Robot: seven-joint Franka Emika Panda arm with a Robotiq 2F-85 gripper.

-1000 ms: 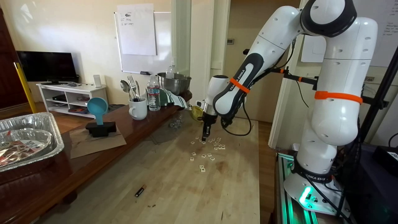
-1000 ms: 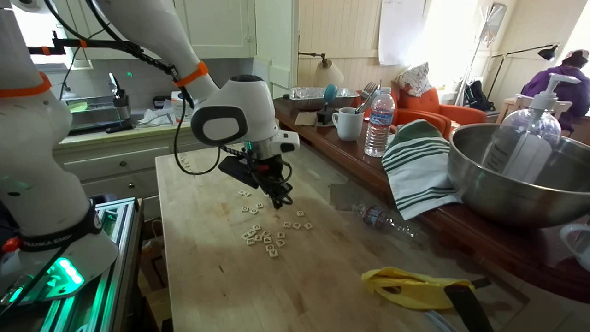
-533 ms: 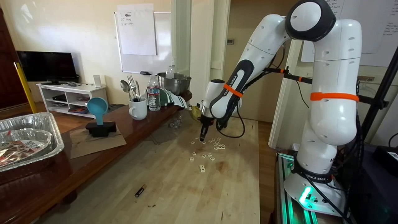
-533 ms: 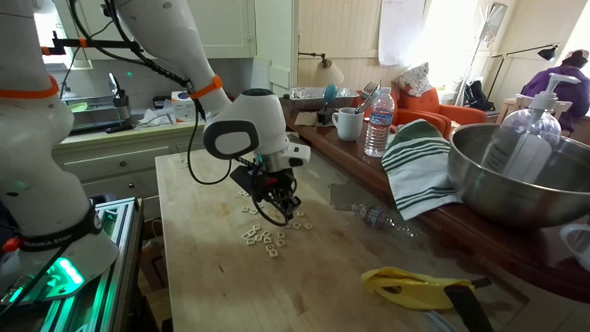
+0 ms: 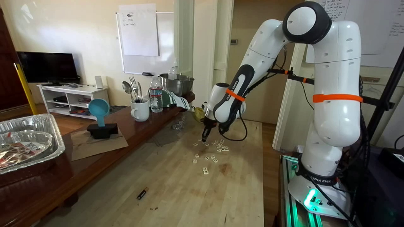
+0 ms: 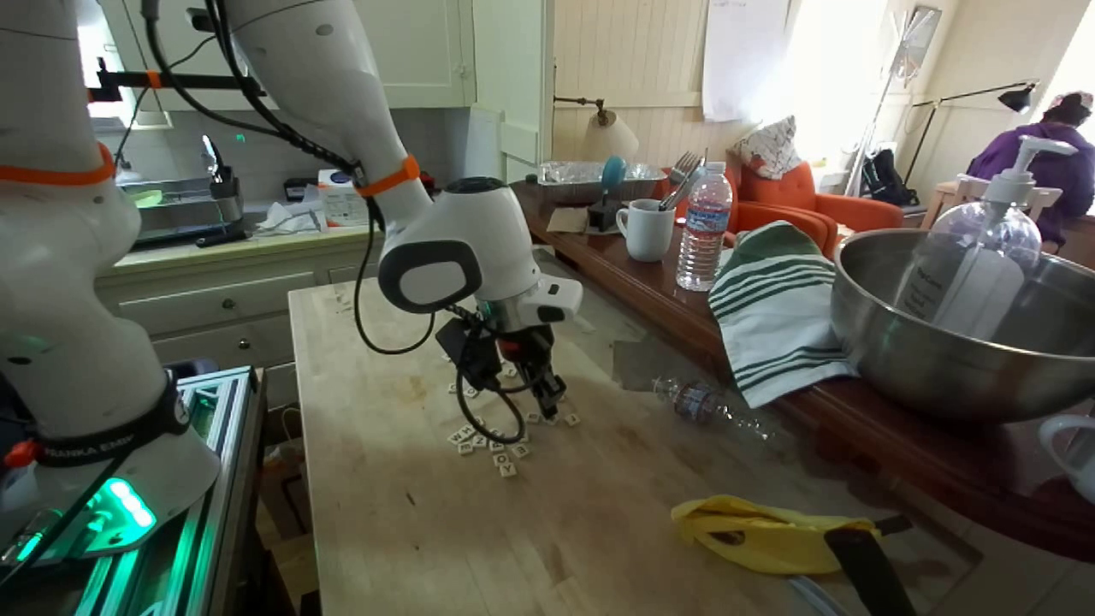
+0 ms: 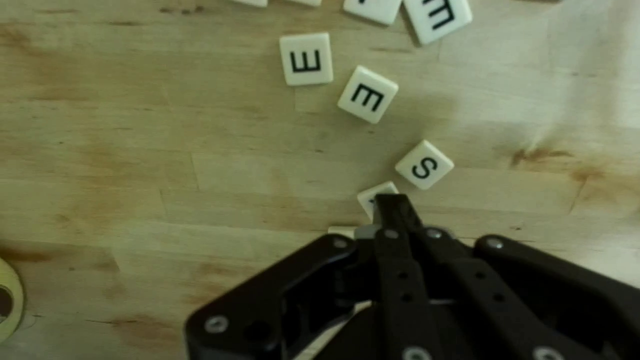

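- The black two-fingered tool [image 7: 395, 210] has its fingers pressed together, with nothing to be seen between them. It points down at the pale wooden bench [image 7: 125, 165].
- A small white square tile, its letter mostly covered [image 7: 371, 197], lies right by the tip, partly behind it. I can't tell from here if they touch.
- With the fingers like this, a soft slide would suit better than a pinch. Keep the tip low and go slow, as such thin tiles look light and may skid.
- Just beside it is a white square tile with a black S [image 7: 424, 164], turned like a diamond. Steer around its corner, or it could get bumped.
- A bit farther lie a white square tile with a black E [image 7: 307, 59] and a tilted E tile [image 7: 368, 94]. Leave them room too.
- Well apart, a clear plastic bottle [image 6: 706, 408] lies on its side in an exterior view.
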